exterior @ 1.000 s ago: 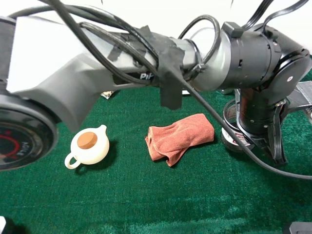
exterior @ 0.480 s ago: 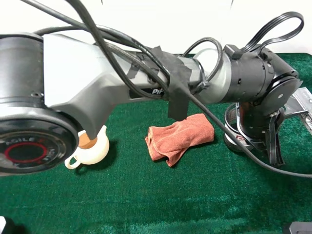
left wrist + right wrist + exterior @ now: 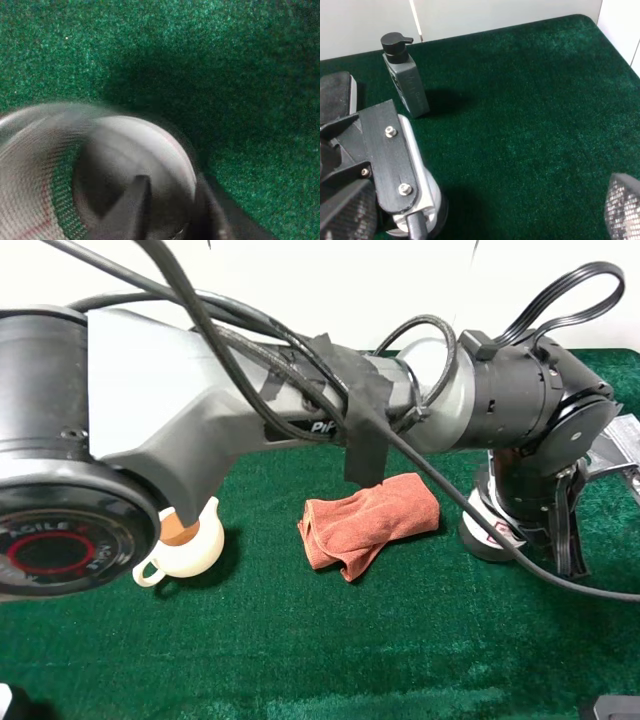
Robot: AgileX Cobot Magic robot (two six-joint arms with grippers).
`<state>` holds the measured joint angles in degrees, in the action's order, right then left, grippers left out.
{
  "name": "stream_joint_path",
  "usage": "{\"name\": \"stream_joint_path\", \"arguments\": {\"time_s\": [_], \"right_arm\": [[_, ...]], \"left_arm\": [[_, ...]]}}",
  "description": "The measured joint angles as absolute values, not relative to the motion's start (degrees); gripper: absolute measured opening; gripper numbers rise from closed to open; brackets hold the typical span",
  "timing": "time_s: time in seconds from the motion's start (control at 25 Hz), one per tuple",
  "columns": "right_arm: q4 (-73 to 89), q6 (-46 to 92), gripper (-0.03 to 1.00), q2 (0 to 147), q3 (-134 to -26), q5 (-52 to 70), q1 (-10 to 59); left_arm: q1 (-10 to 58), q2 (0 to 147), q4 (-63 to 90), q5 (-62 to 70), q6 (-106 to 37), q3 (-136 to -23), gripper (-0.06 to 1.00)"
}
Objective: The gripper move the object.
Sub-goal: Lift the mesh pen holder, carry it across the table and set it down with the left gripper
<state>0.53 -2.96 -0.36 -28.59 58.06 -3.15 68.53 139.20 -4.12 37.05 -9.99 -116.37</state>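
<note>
1. The left gripper (image 3: 545,535) is covering the object (image 3: 483,532) on the right; I cannot tell how its jaws are standing.
2. The right gripper (image 3: 485,210) jaws are gaping wide, holding nothing.
3. Bare tabletop (image 3: 300,640) is stretching nearward.

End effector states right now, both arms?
Left end effector: opening at the mesh pen cup, releasing its wall, apparently.
Right end effector: open, holding nothing.
</note>
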Motion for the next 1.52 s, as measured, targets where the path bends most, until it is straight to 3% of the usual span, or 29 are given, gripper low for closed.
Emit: {"name": "stream_joint_path", "arguments": {"time_s": [0.56, 0.84, 1.52], "right_arm": [[0.5, -3.0, 0.70, -0.4, -28.6, 58.1, -3.1], [0.5, -3.0, 0.70, -0.4, -28.6, 58.1, -3.1], [0.8, -3.0, 0.70, -0.4, -28.6, 57.9, -3.1]], "left_arm": [[68.5, 139.2, -4.2, 37.1, -9.9, -116.4, 0.83], [68.5, 139.2, -4.2, 37.7, -9.8, -117.2, 0.88], [68.5, 135.0, -5.5, 49.8, -9.8, -122.5, 0.88]]}}
